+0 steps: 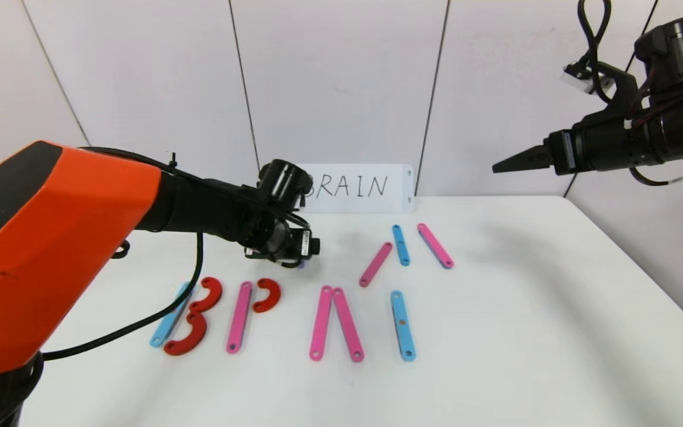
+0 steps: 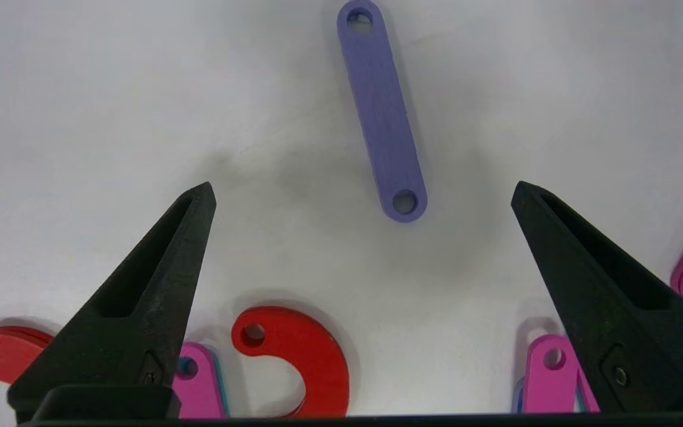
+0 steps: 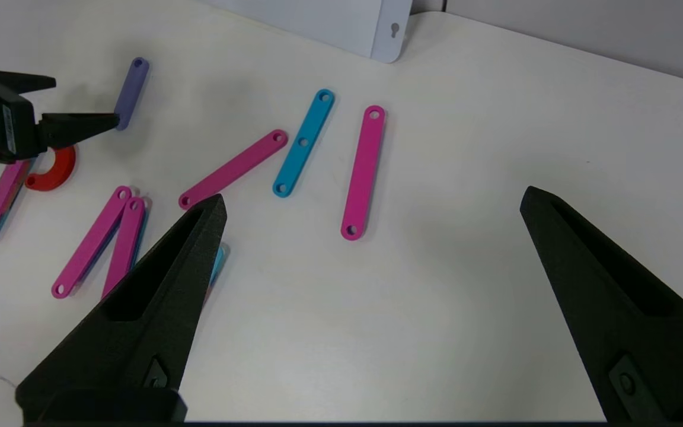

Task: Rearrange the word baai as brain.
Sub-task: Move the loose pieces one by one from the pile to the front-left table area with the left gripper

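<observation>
Purple strip [image 2: 382, 112] apparently just beyond open L gripper [image 2: 363, 188]

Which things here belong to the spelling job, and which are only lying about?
Job:
purple strip, under the open left pincer
red curves
pink strips
blue strips
BRAIN card

Lying about:
right pincer, open, raised
table

left hand [image 1: 301, 252] low above letter pieces [image 1: 335, 323] | right hand [image 1: 516, 161] raised, well apart
</observation>
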{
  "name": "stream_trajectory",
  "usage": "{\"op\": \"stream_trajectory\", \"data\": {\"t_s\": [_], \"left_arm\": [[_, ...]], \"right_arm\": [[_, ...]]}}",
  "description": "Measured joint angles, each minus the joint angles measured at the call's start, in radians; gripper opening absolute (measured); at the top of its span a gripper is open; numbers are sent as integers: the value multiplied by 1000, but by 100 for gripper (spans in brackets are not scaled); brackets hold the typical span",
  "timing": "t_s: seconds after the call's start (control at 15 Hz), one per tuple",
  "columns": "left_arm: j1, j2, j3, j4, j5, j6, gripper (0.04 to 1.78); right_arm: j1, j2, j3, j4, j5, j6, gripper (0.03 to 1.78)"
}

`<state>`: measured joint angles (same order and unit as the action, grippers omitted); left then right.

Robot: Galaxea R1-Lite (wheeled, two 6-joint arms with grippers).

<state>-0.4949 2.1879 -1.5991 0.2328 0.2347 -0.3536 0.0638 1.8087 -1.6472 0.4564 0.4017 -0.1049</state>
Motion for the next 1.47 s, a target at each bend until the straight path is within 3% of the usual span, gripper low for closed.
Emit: {"op": "stream_trajectory", "data": {"t_s": [0.4,0.6,0.73,1.07,1.2,1.47], "left_arm": [[1,103,-110,29,81,-26,175],[3,123,-126,27,81,-25,162],[5,132,-135,27,81,-27,142],[6,139,-143,27,81,-29,55],[6,141,-146,27,82,-30,31],[6,137,-144,32,81,-33,27]], "right_arm": [[0,0,0,0,0,0,174],[0,-1,0,0,0,0,174],[0,-1,0,0,0,0,174],[0,-1,1,1,1,0,174],[0,-3,4,0,0,-1,174],[4,-5,8,0,1,-6,174]]}}
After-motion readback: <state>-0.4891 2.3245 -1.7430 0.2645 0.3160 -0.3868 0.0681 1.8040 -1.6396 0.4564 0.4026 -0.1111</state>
